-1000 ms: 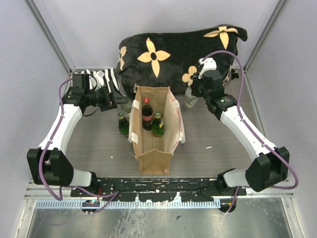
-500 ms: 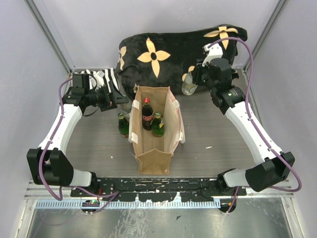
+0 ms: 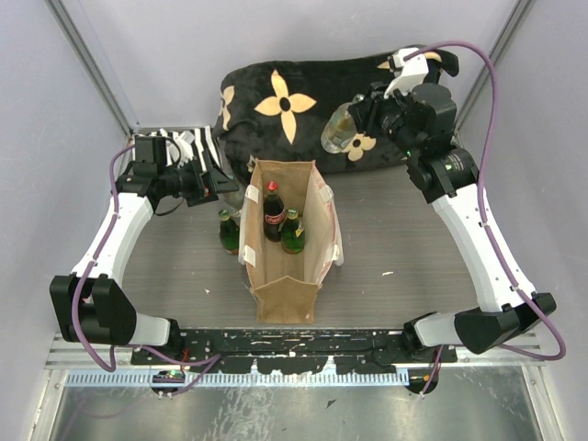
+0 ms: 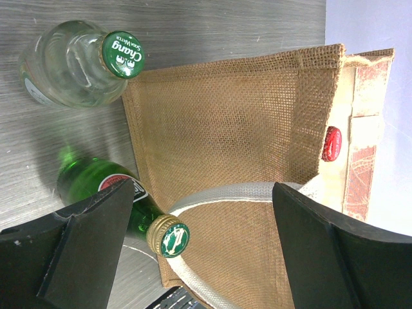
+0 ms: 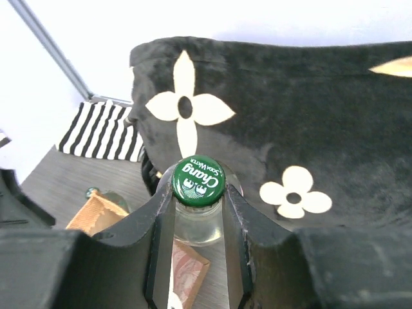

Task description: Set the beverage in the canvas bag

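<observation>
Right gripper (image 5: 198, 215): jaws pinching neck of clear soda bottle (image 5: 198, 181), held aloft before black cushion (image 3: 303, 147), behind-right of canvas bag (image 3: 287, 296). Likely best: carry over bag mouth, keep upright, lower beside cola bottle (image 3: 273, 213) inside. Left gripper (image 4: 203, 193): jaws spread near bag's handle.

Two bottles (image 3: 274, 213) stand in the canvas bag (image 3: 287, 299), a cushion (image 3: 303, 101) behind it.

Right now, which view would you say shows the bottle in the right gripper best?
Top external: the clear bottle shows its body, held by the right gripper, black cushion behind. The right wrist view shows its green cap end-on between the fingers, the clear body partly hidden behind; the left wrist view misses it.
</observation>
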